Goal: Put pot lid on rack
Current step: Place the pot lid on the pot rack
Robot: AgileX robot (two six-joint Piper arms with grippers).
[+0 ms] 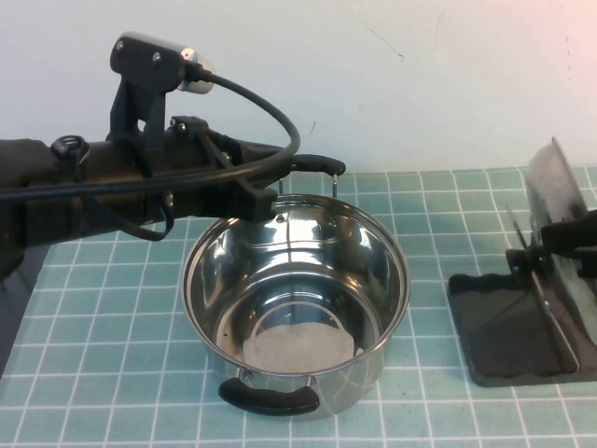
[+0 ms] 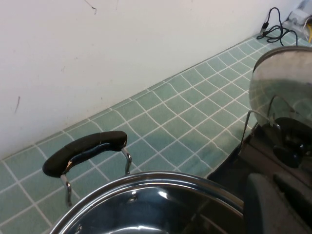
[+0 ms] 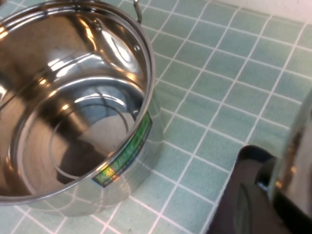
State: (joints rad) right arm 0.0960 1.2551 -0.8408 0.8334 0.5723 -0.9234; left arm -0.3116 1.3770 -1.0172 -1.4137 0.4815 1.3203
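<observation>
The pot lid (image 1: 558, 201) is being held upright on edge over the rack (image 1: 508, 327) at the right end of the counter (image 1: 112, 373), its black knob (image 2: 287, 152) free, the fingers of the right gripper (image 1: 560, 245) being at the lid's edge; the lid's lower edge is being carried among the wire dividers (image 1: 555, 322), though whether it is already seated cannot be told. The left gripper (image 1: 266, 201) is being kept at the far rim of the pot (image 1: 297, 303), just beside its rear handle (image 2: 85, 151); its fingers are clenched on nothing.

Risks, as judged: if the lid is being released before its rim is caught between two dividers, it may be tipped flat onto the tray or rolled off, because a domed disc on edge is unstable; the light rack may also be dragged or tilted if the lid is being pressed sideways against the thin wires.

Materials: the lid is clear glass with a metal rim; the deep, round pot is polished stainless steel, mirror-bright and slippery; handles and knob are matt black plastic; the rack is a dark grey rectangular tray with slender upright metal wires; the counter is being covered by pale green square tiles with white joints
</observation>
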